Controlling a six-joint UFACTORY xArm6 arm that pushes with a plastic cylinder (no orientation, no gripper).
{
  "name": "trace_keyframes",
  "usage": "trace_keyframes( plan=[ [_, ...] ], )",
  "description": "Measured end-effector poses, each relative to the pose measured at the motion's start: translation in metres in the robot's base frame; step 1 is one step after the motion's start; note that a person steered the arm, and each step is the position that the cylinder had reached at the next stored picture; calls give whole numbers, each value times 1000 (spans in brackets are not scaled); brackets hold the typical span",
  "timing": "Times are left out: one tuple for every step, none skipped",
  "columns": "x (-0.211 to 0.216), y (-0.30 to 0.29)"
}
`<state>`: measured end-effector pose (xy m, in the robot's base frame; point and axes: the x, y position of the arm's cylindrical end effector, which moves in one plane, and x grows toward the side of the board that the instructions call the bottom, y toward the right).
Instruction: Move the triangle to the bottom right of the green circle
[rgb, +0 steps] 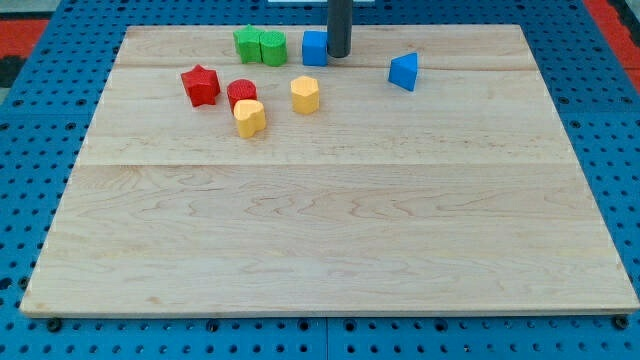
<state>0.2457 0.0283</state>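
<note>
Blue triangle (404, 72) right of tool tip (339, 56), apart; tip touches nothing.

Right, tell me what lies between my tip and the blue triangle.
Nothing: the camera view shows bare board between my tip and the blue triangle. The blue cube sits on the tip's other side, to the view's left.

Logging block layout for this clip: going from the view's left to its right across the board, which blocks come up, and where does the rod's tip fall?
Red star block → green star block → green circle block → yellow hexagon block → blue square block → my tip → blue triangle block. The red and yellow pieces around the middle overlap, so they are left out.
</note>
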Motion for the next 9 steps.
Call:
trace_keyframes(
  plan=[
    [-5, 111],
    [27, 188],
    [49, 150],
    [47, 64],
    [46, -9],
    [47, -40],
    [47, -22],
    [48, -22],
    [42, -26]
  ],
)
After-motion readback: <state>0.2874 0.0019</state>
